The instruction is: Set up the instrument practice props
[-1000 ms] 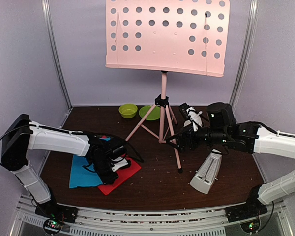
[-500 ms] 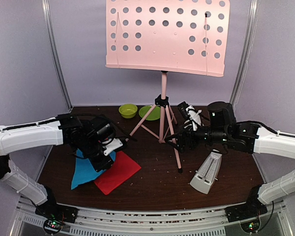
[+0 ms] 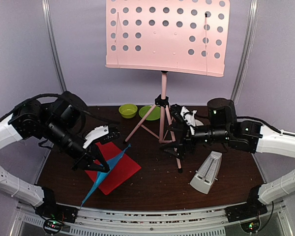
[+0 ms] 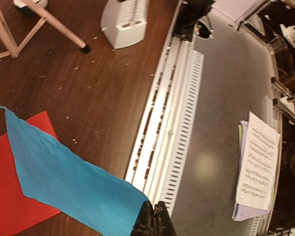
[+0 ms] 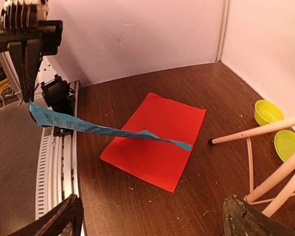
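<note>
My left gripper [image 3: 102,168] is shut on one edge of the blue sheet [image 3: 115,158] and holds it in the air above the red sheet [image 3: 119,172], which lies flat on the table. In the left wrist view the blue sheet [image 4: 64,182] hangs from my closed fingertips [image 4: 155,216]. My right gripper [image 3: 175,132] is open and empty beside the pink music stand's legs [image 3: 163,123]. The stand's desk [image 3: 167,34] is bare. The cream metronome [image 3: 206,173] stands at the right front. The right wrist view shows the blue sheet [image 5: 103,130] stretched over the red sheet [image 5: 157,142].
A green bowl [image 3: 128,110] and green plate [image 3: 150,113] sit behind the stand legs. A white-and-dark bowl [image 3: 194,118] is partly hidden by my right arm. The slotted rail [image 4: 172,123] marks the table's near edge. Loose white music pages [image 4: 258,167] lie off the table.
My left gripper has lifted the blue sheet off the table and swung it up on edge, uncovering the red sheet. My right gripper has stayed open near the stand legs.
</note>
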Motion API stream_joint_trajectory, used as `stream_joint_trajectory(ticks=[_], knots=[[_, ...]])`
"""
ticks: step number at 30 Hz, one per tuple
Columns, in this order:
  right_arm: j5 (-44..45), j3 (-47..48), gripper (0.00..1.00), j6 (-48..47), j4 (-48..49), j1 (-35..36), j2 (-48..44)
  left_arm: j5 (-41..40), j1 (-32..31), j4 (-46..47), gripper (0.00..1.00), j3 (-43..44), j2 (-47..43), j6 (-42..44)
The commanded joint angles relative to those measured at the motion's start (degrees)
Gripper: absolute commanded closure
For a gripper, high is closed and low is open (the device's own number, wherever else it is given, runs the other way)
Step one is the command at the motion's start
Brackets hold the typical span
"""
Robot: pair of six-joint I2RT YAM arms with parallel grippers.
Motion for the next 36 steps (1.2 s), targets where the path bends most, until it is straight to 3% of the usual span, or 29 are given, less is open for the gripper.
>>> stream_joint_trajectory(ticks=[1,10,20,29,36], knots=[[-2.4,3.9,0.00,-5.7,-4.9,3.7,-2.0,8.1,-2.8,-0.2,1.00,4.2,-0.8,-2.5],[-1.1,10.7,0.01,-10.3,-13.0,13.7,2.8,12.8,-5.8,-6.3,1.00,15.9,3.0,-0.5],[-2.3,19.3,0.08,-10.4,-14.7,19.1,10.6,14.7,-7.8,-8.3,1.00,24.0,7.0,0.8],[-0.1,24.1,0.46,-13.1,-21.2,21.5,14.5,13.3,-8.2,-8.3,1.00,24.2,7.1,2.2],[-0.3,24.3,0.70,-12.7,-22.6,21.7,14.5,12.9,-8.2,-8.3,1.00,24.6,7.3,3.1]])
